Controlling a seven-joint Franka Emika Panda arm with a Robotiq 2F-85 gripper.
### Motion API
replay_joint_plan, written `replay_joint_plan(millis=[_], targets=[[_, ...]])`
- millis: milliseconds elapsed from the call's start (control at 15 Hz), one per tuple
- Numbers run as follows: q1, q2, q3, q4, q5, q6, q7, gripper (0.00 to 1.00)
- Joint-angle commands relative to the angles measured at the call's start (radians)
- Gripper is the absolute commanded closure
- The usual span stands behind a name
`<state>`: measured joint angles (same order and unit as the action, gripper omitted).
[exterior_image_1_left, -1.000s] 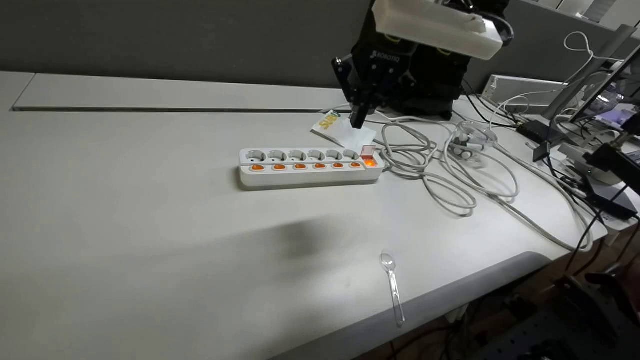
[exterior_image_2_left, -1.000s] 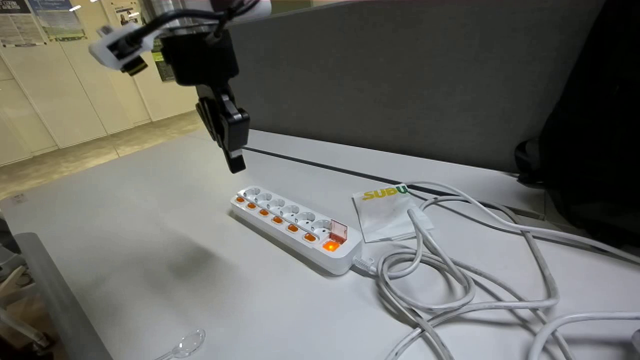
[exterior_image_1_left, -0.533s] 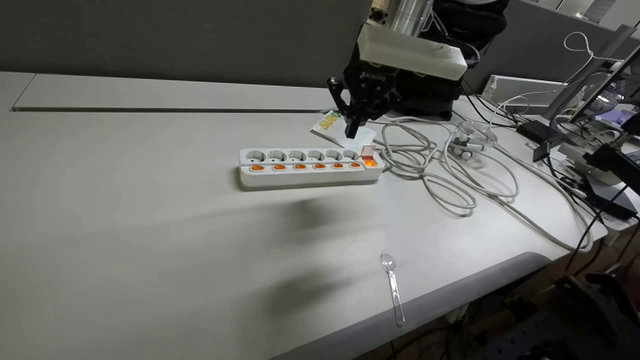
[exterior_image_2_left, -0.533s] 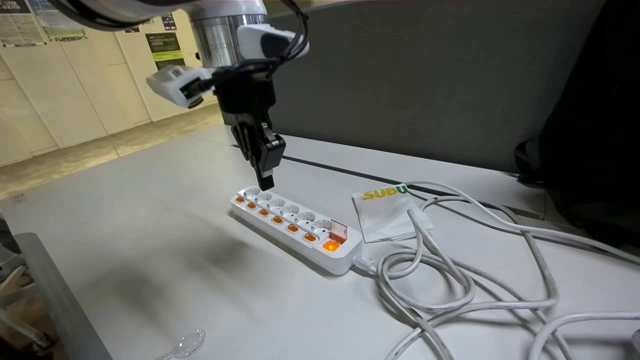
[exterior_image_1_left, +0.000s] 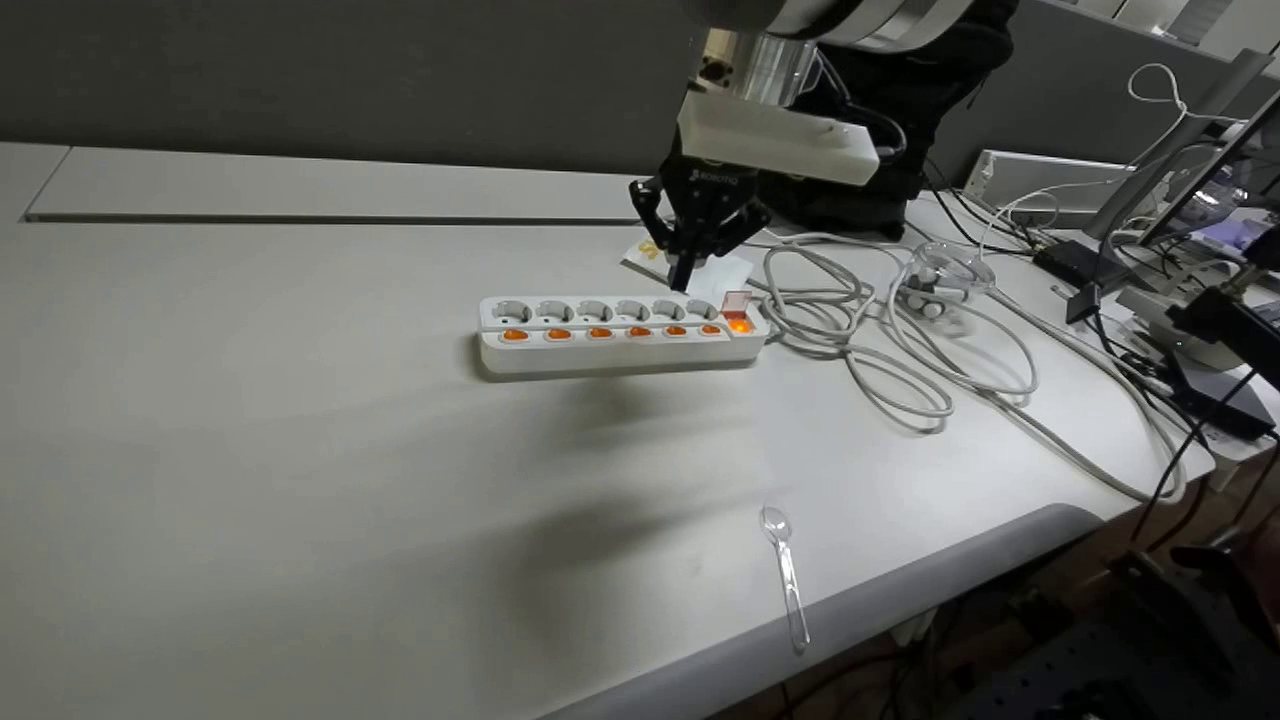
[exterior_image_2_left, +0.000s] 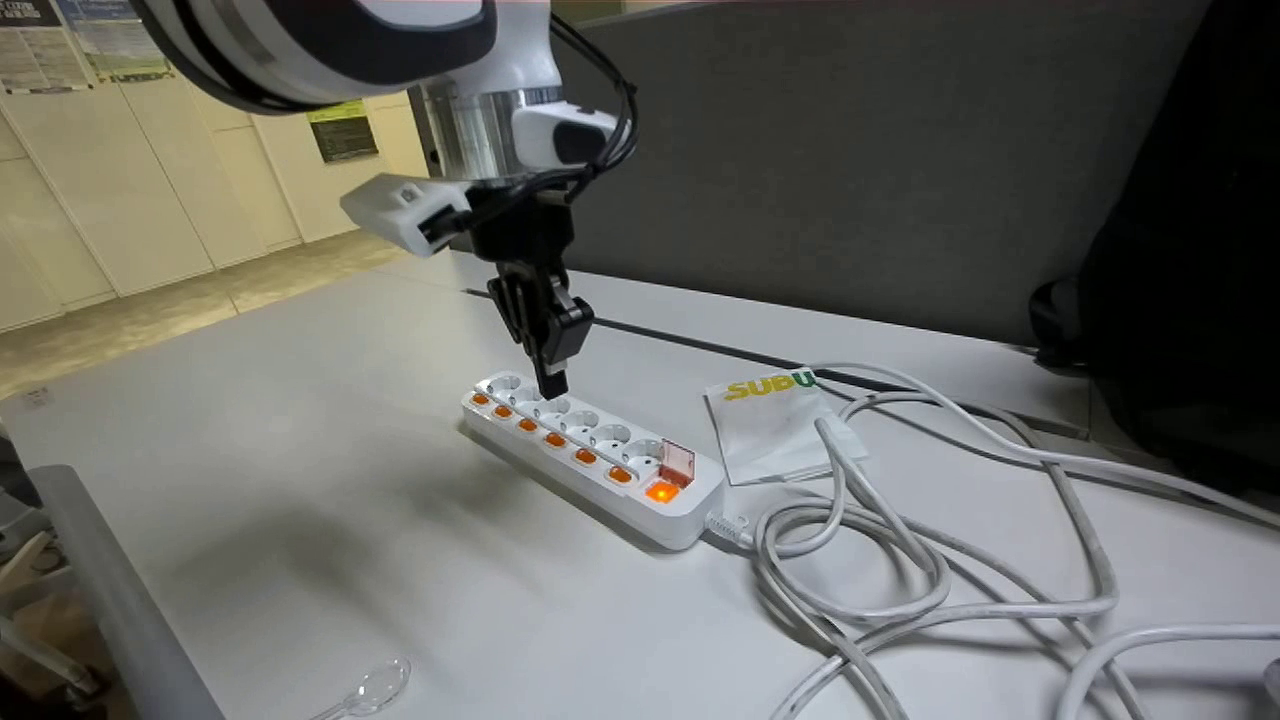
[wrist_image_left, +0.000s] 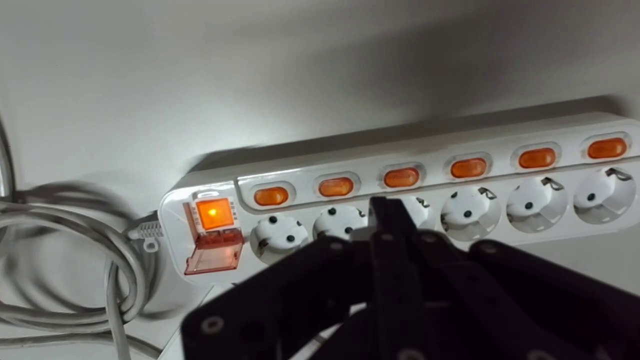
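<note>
Wrist view: grey-white cable (wrist_image_left: 115, 325) lies in loops at the far left, its end entering a white power strip (wrist_image_left: 434, 175). At that end the main switch (wrist_image_left: 214, 213) is lit orange, its transparent red cover (wrist_image_left: 215, 257) standing raised. Rightward from there run six sockets (wrist_image_left: 470, 212), each paired with an orange rocker (wrist_image_left: 336, 187). The black gripper (wrist_image_left: 387, 210) reaches in from the bottom of that view, its jaws brought fully together, the tips partly masking the third socket from the main switch.

From where I stand, the strip rests flat on the pale desk (exterior_image_1_left: 250, 400), sockets uppermost; the fingertips hang just above it, apart from it. In an exterior view, going rightward past the strip and the gripper: a white paper napkin (exterior_image_1_left: 725, 277) with yellow print, partly hidden behind the gripper; a clear plastic spoon (exterior_image_1_left: 786, 570), its handle crossing onto the grey edge trim (exterior_image_1_left: 900, 595); a black bag (exterior_image_1_left: 855, 208), dark against the partition (exterior_image_1_left: 350, 80); last, a clear plastic container (exterior_image_1_left: 945, 268) among the cable loops. I cannot make out what the container holds.
</note>
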<state>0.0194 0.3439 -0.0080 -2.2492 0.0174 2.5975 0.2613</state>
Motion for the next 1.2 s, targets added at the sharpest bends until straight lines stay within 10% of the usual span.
replay_joint_plan(millis=[0,1133], targets=[[0.031,0.037,-0.03,0.033,-0.018,0.013,0.03,1.0],[0.121,0.11,-0.123,0.011,-0.061,0.107,0.113,1.0]])
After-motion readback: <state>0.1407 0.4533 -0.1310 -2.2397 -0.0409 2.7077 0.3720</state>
